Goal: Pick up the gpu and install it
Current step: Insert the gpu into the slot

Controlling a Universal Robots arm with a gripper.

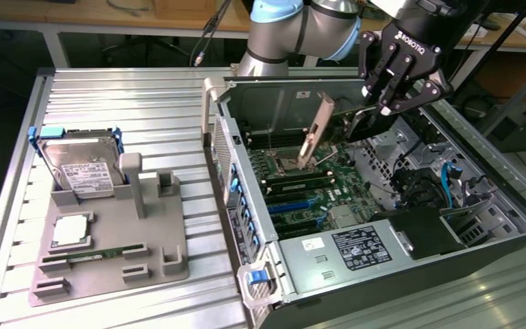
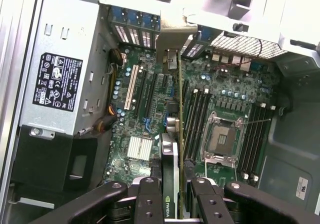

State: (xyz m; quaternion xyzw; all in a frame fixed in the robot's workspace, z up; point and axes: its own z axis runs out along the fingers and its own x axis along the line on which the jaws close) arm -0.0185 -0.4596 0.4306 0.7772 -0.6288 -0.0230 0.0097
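Above motherboard [image 1: 322,188] inside open case [image 1: 482,240], my gripper [image 2: 172,194] pinching gpu [image 2: 179,109] by its top edge, card held edge-down, bracket toward case rear; thin, light, stiff, fragile: judge edge grip right, keep off components

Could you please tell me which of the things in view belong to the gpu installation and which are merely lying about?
Part of the job:
- gpu, held edge-down in the gripper
- motherboard inside the open computer case

Lying about:
- hard drive in the grey holder
- memory stick
- power supply
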